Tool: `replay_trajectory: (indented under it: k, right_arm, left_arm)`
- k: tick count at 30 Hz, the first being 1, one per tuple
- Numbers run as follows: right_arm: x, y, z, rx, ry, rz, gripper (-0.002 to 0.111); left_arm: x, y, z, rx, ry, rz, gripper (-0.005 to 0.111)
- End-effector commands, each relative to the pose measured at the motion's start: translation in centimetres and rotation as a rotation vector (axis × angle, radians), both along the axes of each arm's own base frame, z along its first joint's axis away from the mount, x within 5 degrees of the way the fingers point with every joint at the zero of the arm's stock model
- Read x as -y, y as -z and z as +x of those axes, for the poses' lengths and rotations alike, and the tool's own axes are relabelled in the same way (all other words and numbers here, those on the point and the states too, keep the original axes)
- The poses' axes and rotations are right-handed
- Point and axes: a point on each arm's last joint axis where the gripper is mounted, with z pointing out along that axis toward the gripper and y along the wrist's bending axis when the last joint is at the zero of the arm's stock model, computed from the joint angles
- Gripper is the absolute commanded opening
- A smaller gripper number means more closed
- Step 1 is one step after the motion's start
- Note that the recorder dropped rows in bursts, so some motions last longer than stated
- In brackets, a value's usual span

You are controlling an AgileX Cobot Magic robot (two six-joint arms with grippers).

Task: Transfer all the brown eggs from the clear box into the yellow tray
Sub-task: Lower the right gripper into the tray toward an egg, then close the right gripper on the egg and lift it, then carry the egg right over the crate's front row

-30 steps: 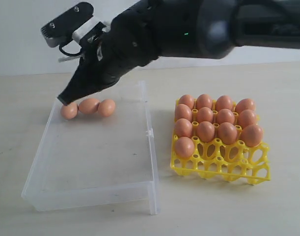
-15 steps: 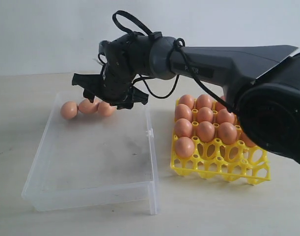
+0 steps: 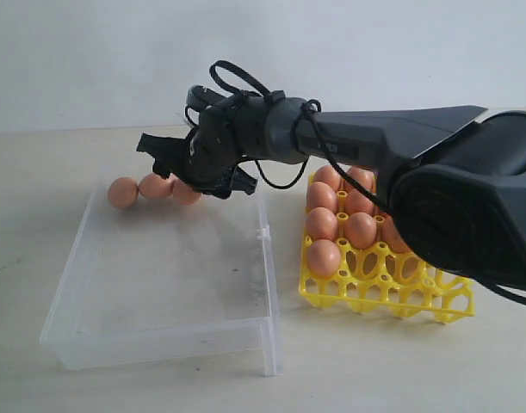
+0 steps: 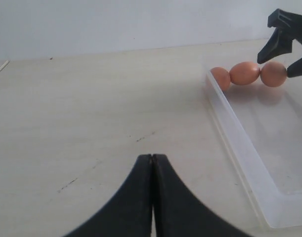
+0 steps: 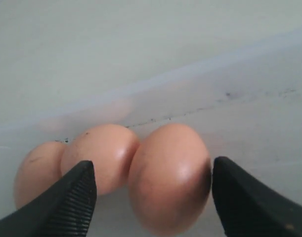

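Observation:
Three brown eggs [image 3: 122,191] lie in a row in the far left corner of the clear box [image 3: 159,335]. My right gripper [image 3: 194,176] reaches across the middle and stands open, one finger on each side of the rightmost egg [image 5: 170,182]. No finger presses that egg. The other two eggs [image 5: 99,155] touch it in a line. The yellow tray [image 3: 383,297] on the right holds several eggs [image 3: 323,256]; most front cups are bare. My left gripper [image 4: 152,158] is shut on nothing over the table, short of the box wall [image 4: 239,143].
The right arm [image 3: 400,142] stretches over the tray's far rows and hides some of them. A small clip tab [image 3: 263,232] sticks out of the box wall facing the tray. Pale tabletop [image 4: 91,108] surrounds the box and the tray.
My right gripper has moved from beside the leftmost egg to the rightmost one and has come well down and opened around it. The eggs have not moved.

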Motion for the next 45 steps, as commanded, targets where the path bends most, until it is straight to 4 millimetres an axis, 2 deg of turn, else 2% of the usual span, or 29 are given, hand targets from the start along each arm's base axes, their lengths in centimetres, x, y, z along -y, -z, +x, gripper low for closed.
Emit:
replay_trajectory:
  k: [1,5,8,12,13,20,24,30,33,37,38,41,45]
  right_arm:
    - [0.0,0.0,0.6,-0.011,0.014,0.002,0.063]
    - [-0.3,-0.6,0.9,0.005,0.014,0.015,0.053]
    - [-0.4,-1.1,1.0,0.016,0.014,0.024,0.034]
    - [-0.5,-1.9,1.2,0.025,0.008,0.021,0.002]
    - [-0.5,-2.0,1.2,0.023,-0.001,0.007,0.0]
    - [0.0,-2.5,0.7,-0.002,-0.06,-0.086,0.0]
    - [0.1,-5.2,0.4,0.07,-0.158,-0.138,0.0]
    - [0.4,-11.5,-1.0,0.25,-0.337,-0.221,0.0]
    - [1.4,-14.1,-2.0,0.304,-0.375,-0.259,0.0]
    - [3.8,-16.4,-4.3,0.375,-0.403,-0.335,0.0]
    - [4.5,-16.3,-4.9,0.385,-0.41,-0.343,0.0]
    - [7.0,-17.5,-7.5,0.455,-0.413,-0.308,0.0]
    - [11.1,-17.1,-11.6,0.555,-0.412,-0.247,0.0]
  left_arm:
    - [0.0,-0.2,0.0,0.005,-0.003,0.002,0.0]
    - [0.0,-0.2,0.0,0.005,-0.003,0.002,0.0]
    - [0.0,-0.2,0.0,0.005,-0.003,0.002,0.0]
    - [0.0,-0.2,0.0,0.005,-0.003,0.002,0.0]
    - [0.0,-0.2,0.0,0.005,-0.003,0.002,0.0]
    - [0.0,-0.2,0.0,0.005,-0.003,0.002,0.0]
    - [0.0,-0.2,0.0,0.005,-0.003,0.002,0.0]
    - [0.0,-0.2,0.0,0.005,-0.003,0.002,0.0]
    - [0.0,-0.2,0.0,0.005,-0.003,0.002,0.0]
    - [0.0,-0.2,0.0,0.005,-0.003,0.002,0.0]
    - [0.0,-0.2,0.0,0.005,-0.003,0.002,0.0]
    - [0.0,-0.2,0.0,0.005,-0.003,0.002,0.0]
    - [0.0,-0.2,0.0,0.005,-0.003,0.002,0.0]
